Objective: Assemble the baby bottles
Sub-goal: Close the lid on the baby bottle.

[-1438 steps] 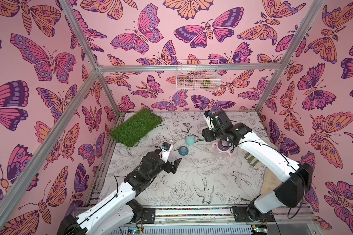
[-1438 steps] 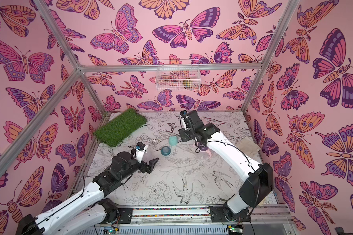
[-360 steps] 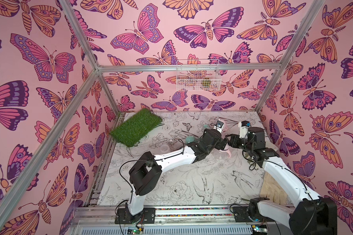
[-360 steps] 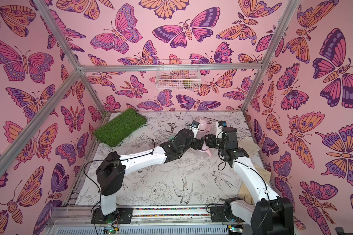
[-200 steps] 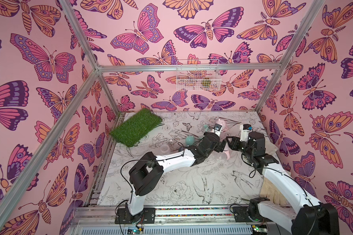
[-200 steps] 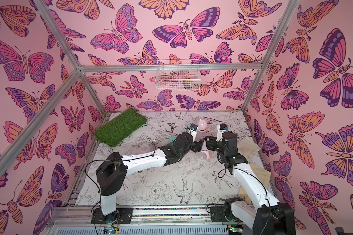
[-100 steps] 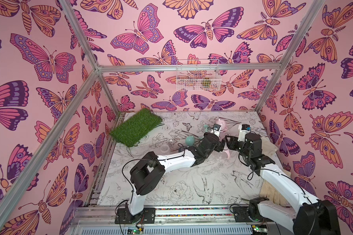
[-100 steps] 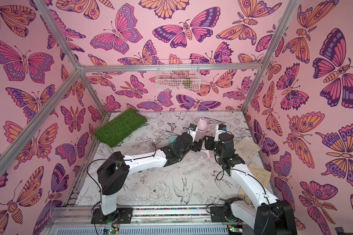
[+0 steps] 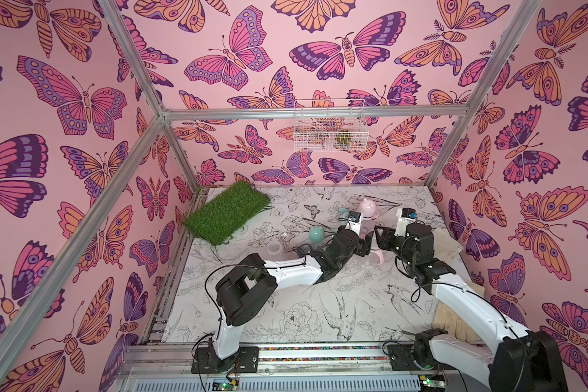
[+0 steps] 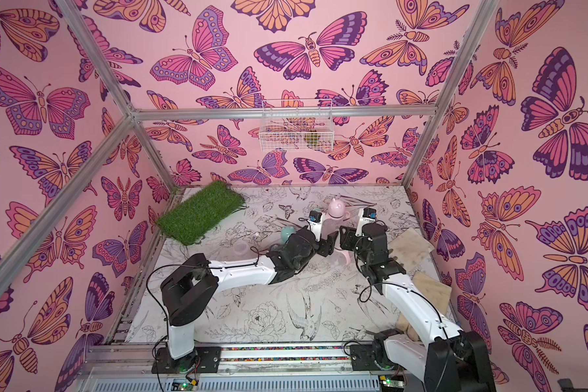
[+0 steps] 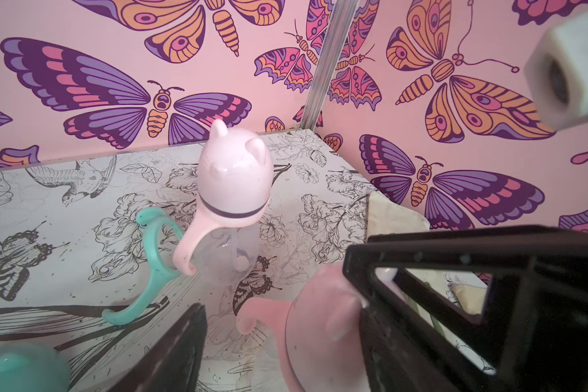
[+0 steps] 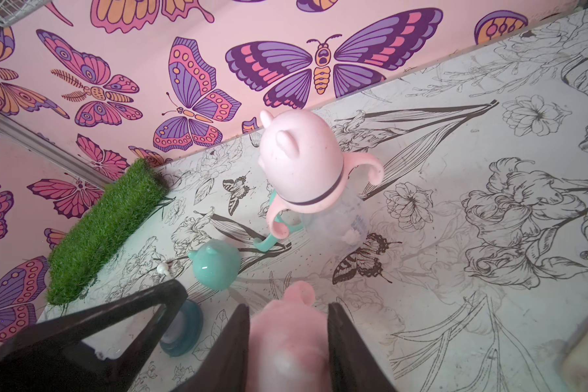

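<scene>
My right gripper (image 12: pixel 287 325) is shut on a pink eared cap (image 12: pixel 286 349) sitting over a clear bottle with a pink handle (image 9: pixel 381 259). From the opposite side, my left gripper (image 11: pixel 286 339) straddles the same cap (image 11: pixel 319 336); one finger (image 11: pixel 174 349) still stands apart from it. In both top views the two grippers (image 9: pixel 367 242) (image 10: pixel 343 242) meet right of the middle. A complete pink baby bottle (image 9: pixel 367 208) stands upright behind them. A teal handle ring (image 11: pixel 153 258), a teal cap (image 12: pixel 216 264), a teal collar (image 12: pixel 180 325) and an empty clear bottle (image 9: pixel 274 247) lie loose.
A green grass mat (image 9: pixel 228 212) lies at the back left. A white wire basket (image 9: pixel 328 130) hangs on the back wall. Beige cloths (image 9: pixel 450 239) lie along the right wall. A tiny white piece (image 12: pixel 163 269) sits near the teal cap.
The left gripper's jaws have narrowed around the pink cap. Both grippers have moved to the right; the right gripper keeps its hold.
</scene>
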`<state>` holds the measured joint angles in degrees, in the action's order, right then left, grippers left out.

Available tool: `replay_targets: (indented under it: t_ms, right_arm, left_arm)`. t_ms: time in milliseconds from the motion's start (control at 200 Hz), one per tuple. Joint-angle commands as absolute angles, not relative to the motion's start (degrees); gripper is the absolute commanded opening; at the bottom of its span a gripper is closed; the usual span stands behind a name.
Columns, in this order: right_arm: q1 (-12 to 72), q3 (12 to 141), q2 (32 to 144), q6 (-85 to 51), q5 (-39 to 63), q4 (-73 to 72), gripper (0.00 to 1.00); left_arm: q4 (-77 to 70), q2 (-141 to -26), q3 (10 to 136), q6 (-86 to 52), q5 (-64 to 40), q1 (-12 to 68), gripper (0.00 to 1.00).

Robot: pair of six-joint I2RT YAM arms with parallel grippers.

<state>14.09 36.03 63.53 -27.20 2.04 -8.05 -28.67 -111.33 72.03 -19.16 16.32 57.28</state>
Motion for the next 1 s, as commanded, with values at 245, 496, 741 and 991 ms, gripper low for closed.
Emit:
replay_targets:
  t_ms: [245, 496, 741, 991]
  right_arm:
    - [15.76, 31.66, 66.64, -27.11, 2.35, 7.88, 0.38]
    - [15.83, 34.33, 63.42, -26.3, 2.61, 11.0, 0.4]
    - [15.84, 39.05, 63.35, -24.58, 3.6, 13.48, 0.49]
    - [15.87, 44.51, 65.11, -22.66, 3.12, 15.16, 0.57]
  left_arm:
    - [-15.39, -115.28, 66.28, -17.52, 14.06, 57.53, 0.72]
    - [-16.17, -113.49, 65.3, -17.1, 14.41, 57.44, 0.74]
    - [-15.95, -109.1, 63.44, -15.44, 15.53, 57.35, 0.95]
    - [-14.4, -102.71, 60.25, -13.64, 15.03, 56.01, 0.98]
